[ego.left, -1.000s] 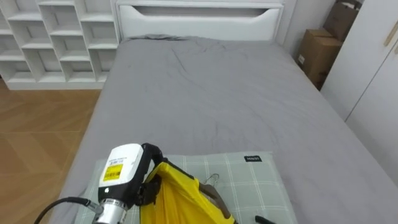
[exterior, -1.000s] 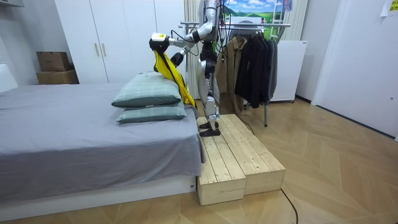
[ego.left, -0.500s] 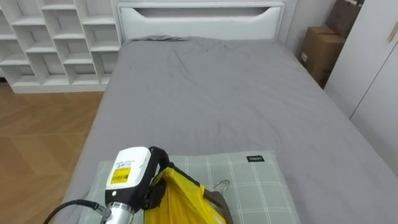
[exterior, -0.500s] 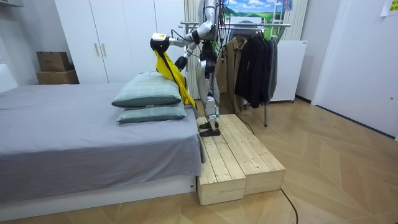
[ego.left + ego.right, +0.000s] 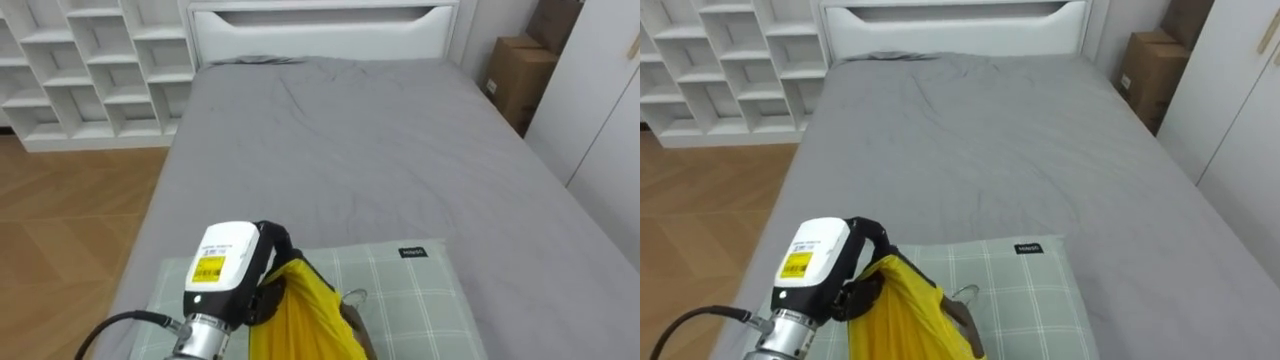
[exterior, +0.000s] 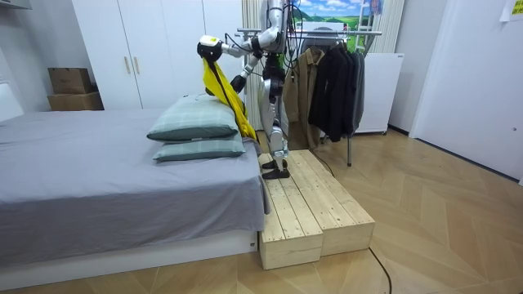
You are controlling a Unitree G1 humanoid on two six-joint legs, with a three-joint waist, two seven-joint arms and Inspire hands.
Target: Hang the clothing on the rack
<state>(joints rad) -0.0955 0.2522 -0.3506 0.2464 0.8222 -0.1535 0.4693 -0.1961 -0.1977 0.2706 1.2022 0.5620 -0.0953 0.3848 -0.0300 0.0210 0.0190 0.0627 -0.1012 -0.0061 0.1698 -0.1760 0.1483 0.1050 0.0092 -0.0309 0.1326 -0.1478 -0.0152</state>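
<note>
Left hand (image 5: 262, 290) clenched on yellow garment (image 5: 300, 322) above green checked pillow (image 5: 420, 300), grey bed (image 5: 360, 150); white cubby shelves (image 5: 90, 70) ten o'clock, brown cardboard box (image 5: 515, 75) two o'clock; right hand (image 6: 239, 82) hung lower, state unclear

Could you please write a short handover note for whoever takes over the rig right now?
Left robot hand: shut on the yellow garment, held up over the pillow at the bed's end. A hanger hook shows beside the garment.
Right robot hand: near the torso in the room view.
Robot stands on the platform between bed and rack.
Done: garment in hand.
Left: turn to the rack behind the robot and hook the hanger on its rail.
</note>
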